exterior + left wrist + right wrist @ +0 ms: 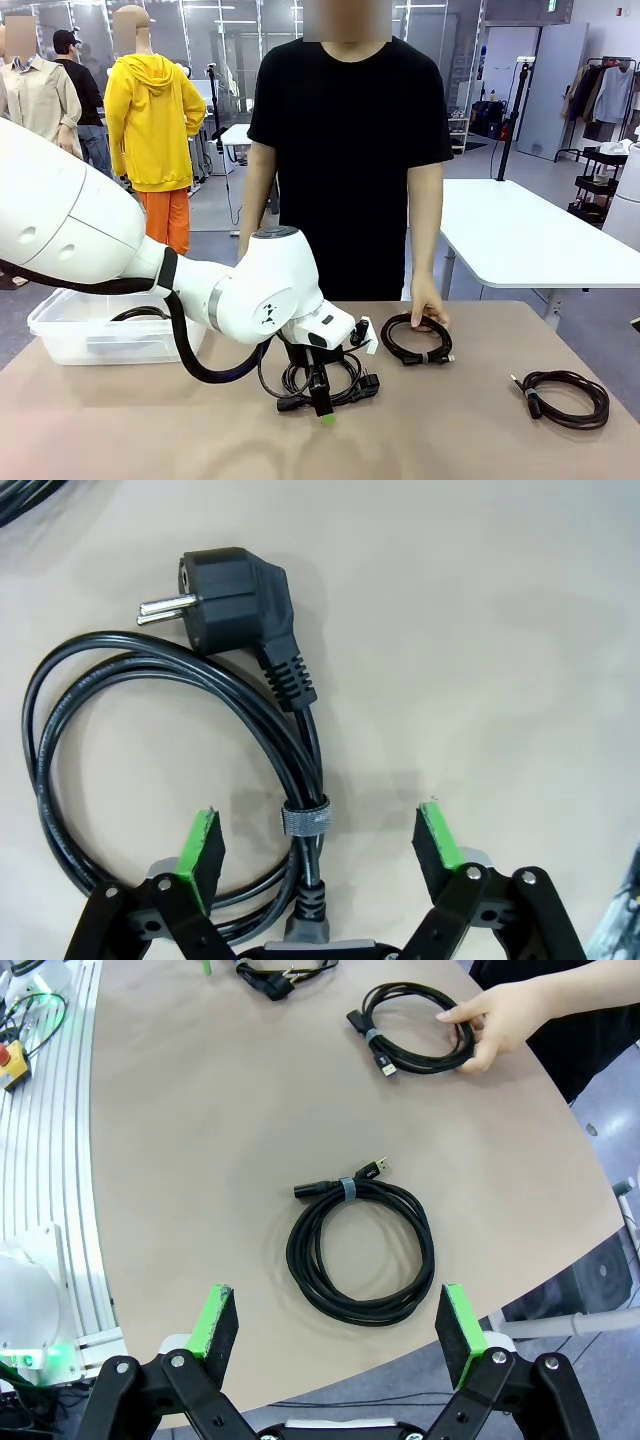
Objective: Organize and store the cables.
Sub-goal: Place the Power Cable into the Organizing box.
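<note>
Currently left half open and closing, right spread wide: left end effector (318, 820) astride a strapped cable (240, 595), right end effector (338, 1310) above another cable (345, 1191).

Table (480, 440): bin (60, 335) at the far left, with one bin cable (140, 313) inside it. Power-cord coil (365, 385) (300, 740) lies near centre, beneath the left gripper (322, 405) (318, 825), its bound section between the fingers. Second coil (392, 345) (372, 1035) lies behind and right of it, under the person's hand (430, 312) (500, 1015). Third coil (590, 405) (300, 1250) lies near right, well apart from the others. The person stands behind the far edge.
</note>
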`<state>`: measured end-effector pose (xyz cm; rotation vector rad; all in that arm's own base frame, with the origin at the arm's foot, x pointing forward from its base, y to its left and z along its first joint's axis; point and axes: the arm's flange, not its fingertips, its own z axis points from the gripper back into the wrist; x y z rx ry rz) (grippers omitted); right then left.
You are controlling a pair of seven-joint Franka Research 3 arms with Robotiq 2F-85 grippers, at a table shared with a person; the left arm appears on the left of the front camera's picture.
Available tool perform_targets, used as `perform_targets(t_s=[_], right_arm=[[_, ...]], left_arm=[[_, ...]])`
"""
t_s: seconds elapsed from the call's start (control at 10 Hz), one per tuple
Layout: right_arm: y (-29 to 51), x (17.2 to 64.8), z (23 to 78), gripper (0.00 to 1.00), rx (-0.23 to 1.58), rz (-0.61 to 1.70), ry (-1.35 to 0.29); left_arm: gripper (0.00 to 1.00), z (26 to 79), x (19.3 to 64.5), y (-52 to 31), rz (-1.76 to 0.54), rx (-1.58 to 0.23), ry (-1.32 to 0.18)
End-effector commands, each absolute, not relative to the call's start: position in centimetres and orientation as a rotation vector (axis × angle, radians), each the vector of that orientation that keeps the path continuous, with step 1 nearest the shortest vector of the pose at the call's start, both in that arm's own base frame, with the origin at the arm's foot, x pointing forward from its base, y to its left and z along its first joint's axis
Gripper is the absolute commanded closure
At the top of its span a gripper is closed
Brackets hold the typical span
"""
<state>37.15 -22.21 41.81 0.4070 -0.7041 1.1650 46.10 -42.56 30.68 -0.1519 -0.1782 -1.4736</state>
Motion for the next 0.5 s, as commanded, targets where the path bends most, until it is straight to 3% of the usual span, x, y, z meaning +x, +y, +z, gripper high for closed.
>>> perform_targets(t_s=[0.0,0.1,0.4], right_arm=[[-22.14,36.82,41.82,0.00,0.407,1.184,-0.703],[-22.14,36.82,41.82,0.00,0.407,1.184,-0.703],[-22.14,36.82,41.82,0.00,0.407,1.184,-0.703]], left_arm=[[0.64,31.55,46.48,-43.31,-1.490,-0.134,-0.137],[0.96,31.54,46.53,-43.29,-1.491,-0.133,-0.130],[1.00,30.88,46.71,-43.38,-1.491,-0.143,-0.125]])
